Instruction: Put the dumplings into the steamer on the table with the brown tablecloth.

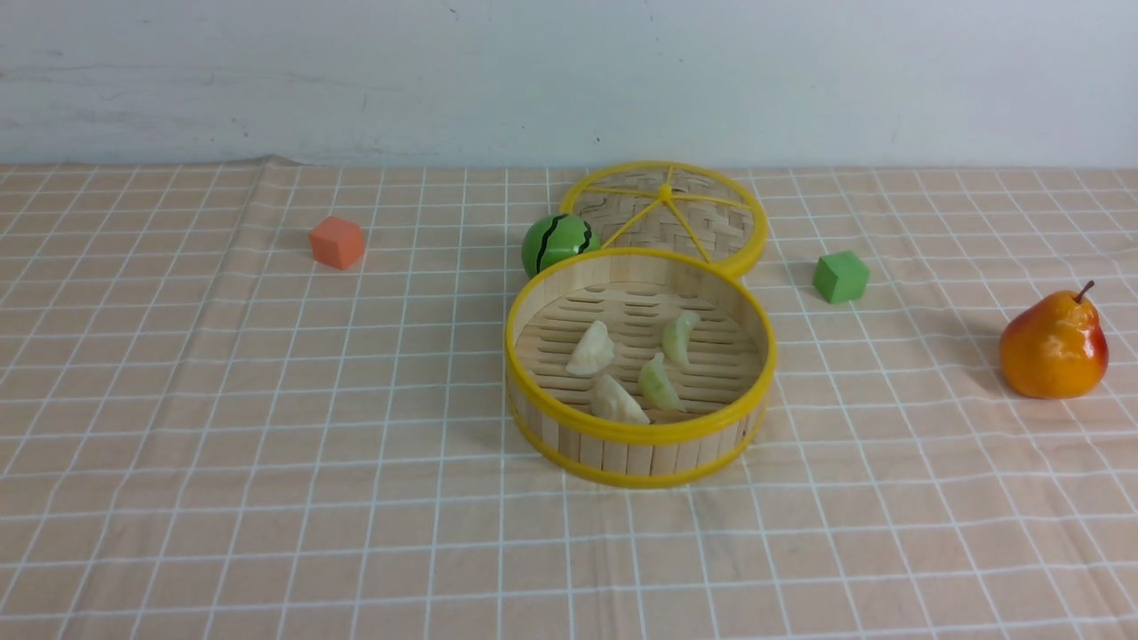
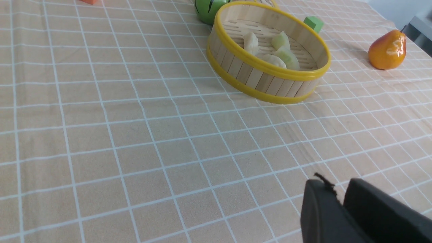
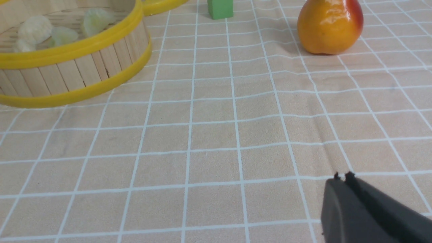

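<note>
Sitting near the middle of the brown tablecloth (image 1: 267,427), the steamer (image 1: 640,440) holds all four dumplings (image 1: 591,348) on its slatted floor: two cream-white toward the robot's left, two pale green beside them on the right, none touching the wall. Behind it, the woven lid (image 1: 702,191) lies flat, its near edge hidden by the steamer's far rim, and a striped green ball (image 1: 556,242) sits just behind that rim on the left. An orange cube (image 1: 337,243) stands well apart to the far left, a green cube (image 1: 840,276) near the right, and a pear (image 1: 1053,347) close to the right edge of the table (image 1: 107,551). The whole near half of the cloth is bare, lightly creased. The left gripper (image 2: 339,199) hovers over bare cloth, fingers nearly together and empty; the right gripper (image 3: 341,176) is pinched closed, holding nothing, above open cloth between steamer and pear.
</note>
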Controlling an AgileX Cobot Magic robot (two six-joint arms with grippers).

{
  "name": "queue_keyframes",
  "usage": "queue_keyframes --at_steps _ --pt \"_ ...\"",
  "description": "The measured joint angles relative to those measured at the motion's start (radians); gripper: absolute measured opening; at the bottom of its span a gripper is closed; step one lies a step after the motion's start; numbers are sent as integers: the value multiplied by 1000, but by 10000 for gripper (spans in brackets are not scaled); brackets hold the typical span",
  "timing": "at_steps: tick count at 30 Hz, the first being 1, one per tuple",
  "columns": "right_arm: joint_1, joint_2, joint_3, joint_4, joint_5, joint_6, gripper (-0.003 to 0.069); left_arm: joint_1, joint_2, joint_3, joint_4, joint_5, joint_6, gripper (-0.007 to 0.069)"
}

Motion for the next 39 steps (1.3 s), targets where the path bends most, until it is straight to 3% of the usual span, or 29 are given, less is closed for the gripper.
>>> queue_keyframes --at_steps 8,10,12,15,18,22,26,29,39 --pt "0 0 0 0 0 0 -2 0 0 4 0 -12 0 110" --pt "0 0 0 0 0 0 -2 0 0 11 6 -41 0 110" --pt "0 0 0 0 0 0 -2 10 0 59 49 -163 0 82" --pt "0 0 0 0 0 0 0 82 0 133 68 -349 0 -6" --pt "0 0 0 0 0 0 1 200 -4 206 63 -518 0 -14" --pt "0 0 0 0 0 0 3 357 -38 304 41 -632 0 -14" --pt "0 0 0 0 0 0 8 492 -42 394 30 -638 0 -14" --pt "0 0 0 0 0 0 11 533 -42 439 44 -622 0 -14" --pt "0 0 0 0 0 0 13 547 -42 457 68 -444 5 -14"
